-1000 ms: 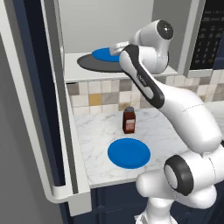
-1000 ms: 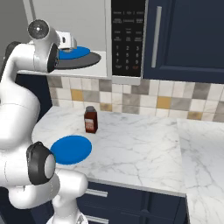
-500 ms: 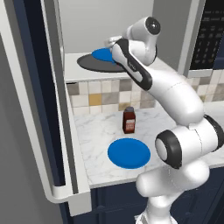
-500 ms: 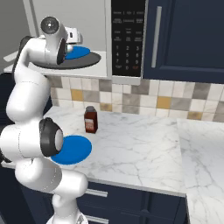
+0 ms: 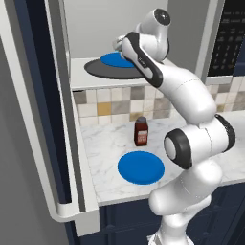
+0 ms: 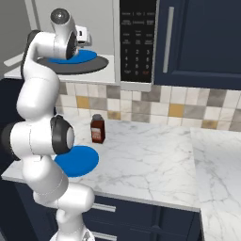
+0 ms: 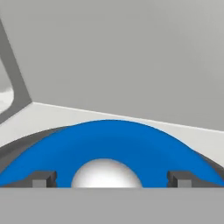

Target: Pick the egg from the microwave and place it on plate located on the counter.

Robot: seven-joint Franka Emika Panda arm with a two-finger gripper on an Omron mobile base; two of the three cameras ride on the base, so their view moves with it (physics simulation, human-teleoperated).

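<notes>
- White and single, one egg (image 7: 106,173) sat on a blue disc (image 7: 113,146) inside the microwave (image 5: 143,43), directly between the two dark fingertips (image 7: 43,178) of the tool (image 7: 111,179).
- One tool was there, reaching into the oven cavity; its fingers stood apart on either side of the egg, not yet closed on it.
- Two blue discs could be counted: one lay on the dark grey turntable (image 5: 103,70) in the microwave, and the other, the plain plate (image 5: 141,167), lay flat on the bench (image 6: 155,160).
- One small brown bottle (image 5: 140,131) stood upright on the bench, just behind the plate and apart from it.
- One microwave hung above the bench, its door (image 5: 45,119) swung wide open to the left and its black keypad panel (image 6: 136,40) on the right.
- One white arm (image 5: 182,100) rose from in front of the bench and bent up into the oven.
- Marble with faint grey veins made up the bench, over dark navy cabinet fronts (image 6: 141,221).
- Behind it ran a backsplash (image 6: 188,108) of beige, grey and tan tiles, with a navy wall cupboard (image 6: 197,42) to the right of the microwave.
</notes>
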